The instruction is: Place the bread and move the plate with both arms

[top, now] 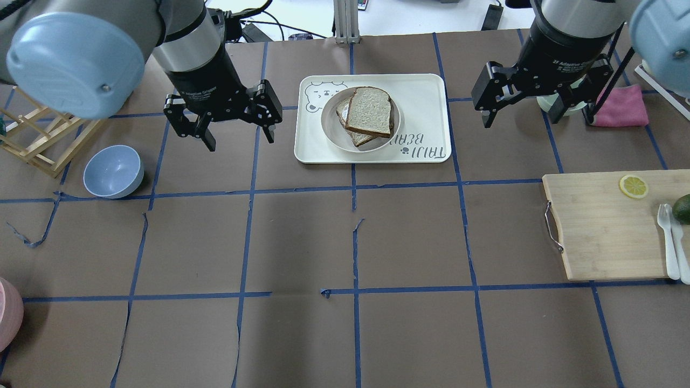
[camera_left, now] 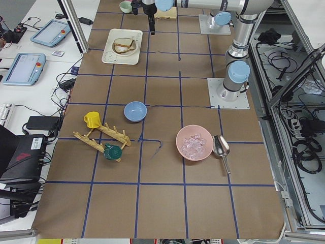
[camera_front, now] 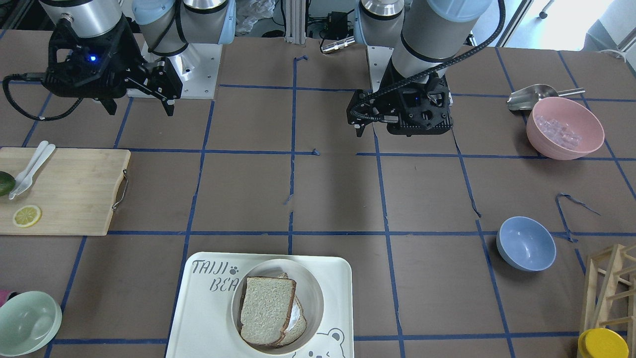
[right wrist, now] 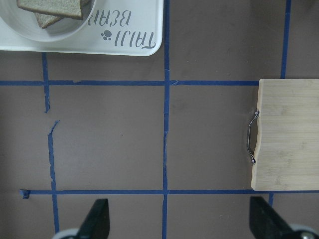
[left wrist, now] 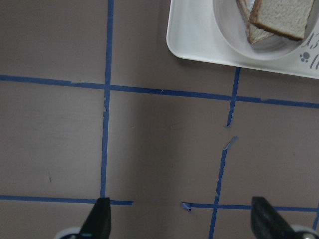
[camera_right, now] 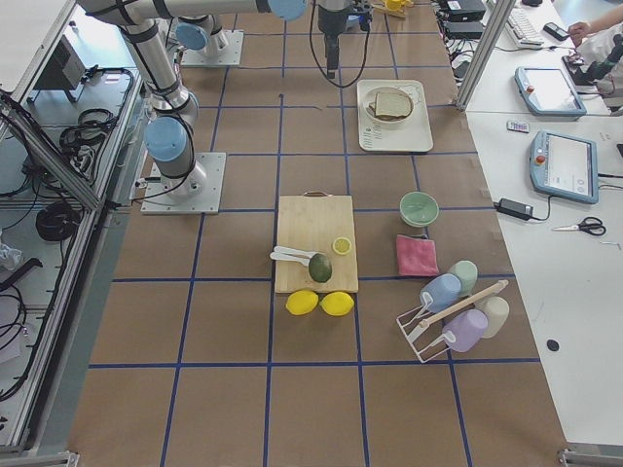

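Note:
The bread (top: 368, 110) lies on top of another slice (top: 349, 128) in the round cream plate (top: 330, 128). The plate stands on the bear-print tray (top: 426, 91) at the table's far middle. In the front-facing view the bread (camera_front: 266, 311) covers most of the plate (camera_front: 314, 293). My left gripper (top: 241, 137) hangs open and empty above the table, left of the tray. My right gripper (top: 525, 116) hangs open and empty to the right of the tray. The left wrist view shows open fingertips (left wrist: 99, 219) over bare table, with the plate at the top right. The right wrist view shows the same, with the plate at the top left.
A wooden cutting board (top: 598, 231) with a lemon slice (top: 633, 186) and white cutlery lies at the right. A blue bowl (top: 113, 171) and a wooden rack (top: 32, 140) are at the left. A pink cloth (top: 625, 108) lies beyond my right gripper.

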Action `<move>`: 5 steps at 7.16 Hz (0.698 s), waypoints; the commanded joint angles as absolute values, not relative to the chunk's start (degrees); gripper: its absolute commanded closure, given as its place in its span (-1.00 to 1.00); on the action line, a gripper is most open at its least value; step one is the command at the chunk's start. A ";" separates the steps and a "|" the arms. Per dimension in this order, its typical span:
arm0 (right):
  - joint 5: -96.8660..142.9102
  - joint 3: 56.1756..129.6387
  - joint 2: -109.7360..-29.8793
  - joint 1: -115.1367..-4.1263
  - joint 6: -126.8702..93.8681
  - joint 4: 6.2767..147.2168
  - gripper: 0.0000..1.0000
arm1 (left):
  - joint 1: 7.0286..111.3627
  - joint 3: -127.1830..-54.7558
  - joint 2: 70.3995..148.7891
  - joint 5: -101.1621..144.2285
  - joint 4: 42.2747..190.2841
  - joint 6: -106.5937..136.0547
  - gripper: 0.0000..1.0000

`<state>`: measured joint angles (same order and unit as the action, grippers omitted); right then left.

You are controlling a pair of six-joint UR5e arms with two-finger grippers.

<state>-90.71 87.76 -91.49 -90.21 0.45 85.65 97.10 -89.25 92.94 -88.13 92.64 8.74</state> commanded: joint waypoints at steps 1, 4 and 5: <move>-91.05 87.89 -91.49 -90.26 0.44 85.61 -1.00 | 96.68 -93.07 89.48 -93.23 88.19 3.09 -1.00; -90.53 87.89 -91.49 -90.18 0.44 85.69 -1.00 | 92.72 -93.08 89.30 -92.63 86.13 4.56 -1.00; -90.61 87.89 -91.49 -90.18 0.44 85.69 -1.00 | 92.38 -92.99 89.73 -92.46 83.52 4.92 -1.00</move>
<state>-90.53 87.87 -91.50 -90.19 0.44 85.70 92.95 -93.02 89.44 -92.54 85.65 4.27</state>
